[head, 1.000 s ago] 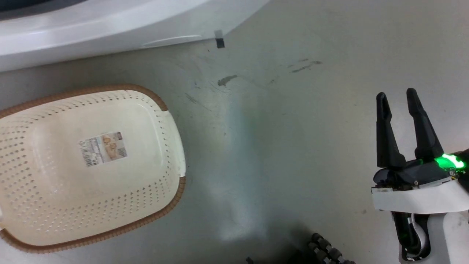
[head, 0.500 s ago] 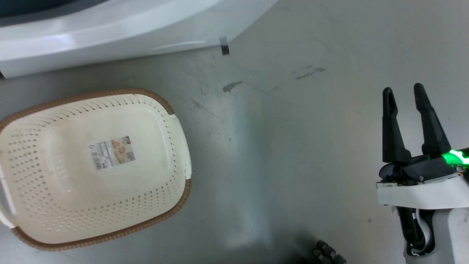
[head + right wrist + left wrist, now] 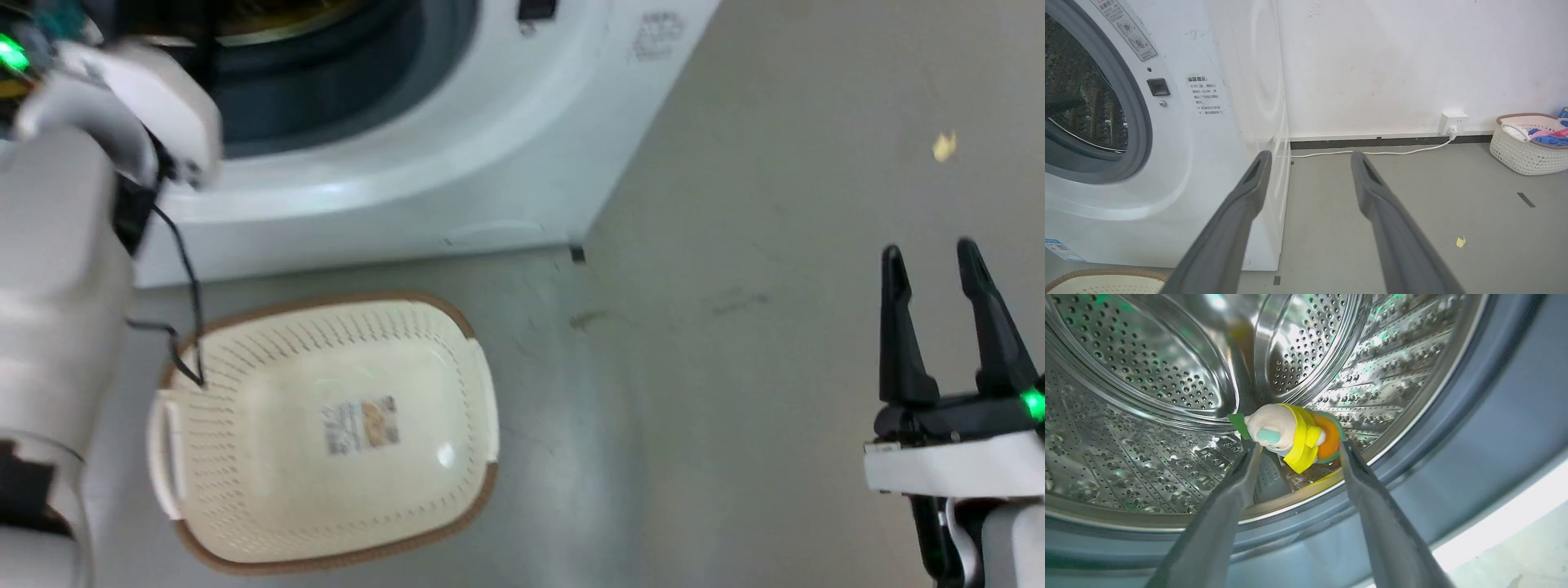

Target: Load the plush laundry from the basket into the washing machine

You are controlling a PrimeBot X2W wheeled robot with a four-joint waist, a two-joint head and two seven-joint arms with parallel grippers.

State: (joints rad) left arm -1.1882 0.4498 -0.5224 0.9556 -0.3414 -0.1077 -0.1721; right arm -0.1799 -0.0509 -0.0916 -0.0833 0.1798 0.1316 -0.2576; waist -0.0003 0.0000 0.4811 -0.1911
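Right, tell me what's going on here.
The left gripper is open around the plush laundry, a cream-and-yellow toy and an orange one, loose between its fingers at the steel drum of the washing machine. The basket sits empty on the floor. The right gripper hangs open, holding nothing.

**Plush at the drum mouth, basket on the floor**

You're looking at the plush laundry [image 3: 1290,435] as one clump low at the front lip of the perforated steel drum [image 3: 1147,367] in the white washing machine [image 3: 457,155]. A cream-and-yellow piece is in front, orange with a green edge behind. It sits between the fingertips of the left gripper [image 3: 1297,443]; resting, not gripped. The basket [image 3: 245,490] stands upright just before the washer: cream, brown rim, label sticker [image 3: 362,425] showing.
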